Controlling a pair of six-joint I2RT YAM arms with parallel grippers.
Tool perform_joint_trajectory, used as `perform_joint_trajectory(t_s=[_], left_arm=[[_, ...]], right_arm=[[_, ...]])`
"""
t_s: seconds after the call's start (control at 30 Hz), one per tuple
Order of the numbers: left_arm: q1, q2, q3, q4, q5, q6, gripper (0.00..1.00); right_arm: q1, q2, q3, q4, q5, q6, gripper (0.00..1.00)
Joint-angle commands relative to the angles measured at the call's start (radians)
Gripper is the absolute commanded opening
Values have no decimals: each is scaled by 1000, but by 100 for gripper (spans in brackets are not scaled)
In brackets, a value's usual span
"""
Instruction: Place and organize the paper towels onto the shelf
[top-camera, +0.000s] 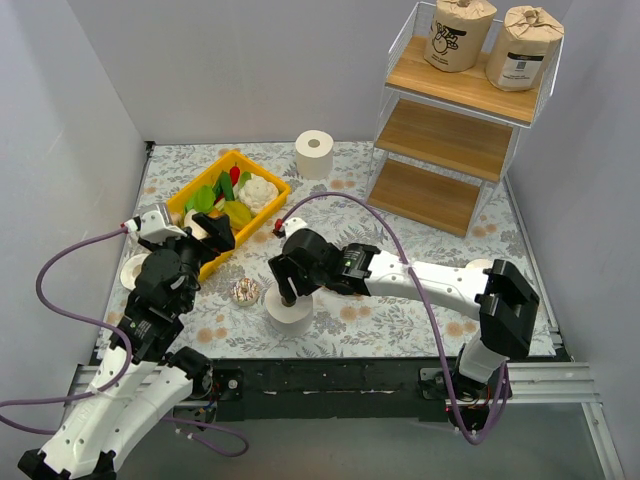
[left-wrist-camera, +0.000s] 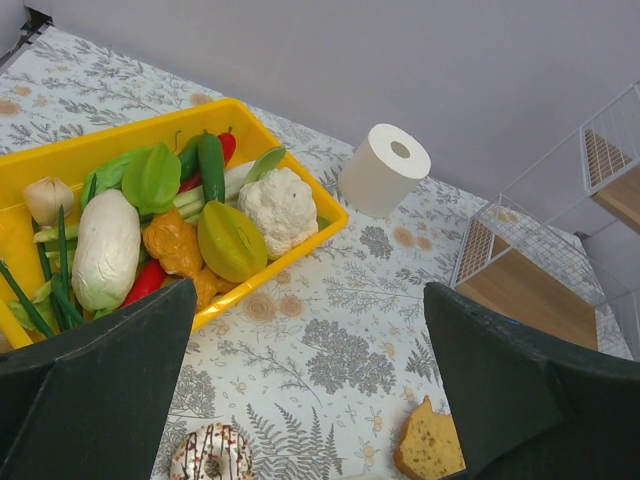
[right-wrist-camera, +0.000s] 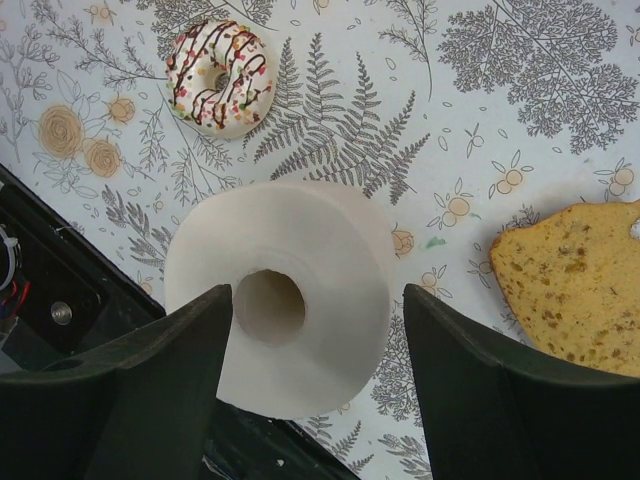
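Right end effector (right-wrist-camera: 315, 300), spread open, straddles a white roll (right-wrist-camera: 320, 240) (core up) near the tray (left-wrist-camera: 70, 160). Left end effector (left-wrist-camera: 310, 295) gapes empty beside it.

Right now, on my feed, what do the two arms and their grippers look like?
Both arms are white shells with chunky black joint housings: left arm, right arm. A purple cable loops along each: left cable, right cable. Each gripper has two broad, dark fingers: left gripper, right gripper.
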Motion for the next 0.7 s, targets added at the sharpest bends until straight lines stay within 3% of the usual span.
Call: perform_joint_trajectory(t_s=[0.0,0.4,0.5,0.67], left_arm=[[3,6,0,-12,-18,-2,98],[3,3,0,-12,-21,0,98],[3,4,-2,-11,-16,0,98],[3,11,-2,-12,-13,0,98]], right_arm=[[11,26,62,-2,29,13,77],[28,93,68,-74,62,12,68],[28,98,64,-74,62,12,63],[30,99,65,-82,78,4,44]])
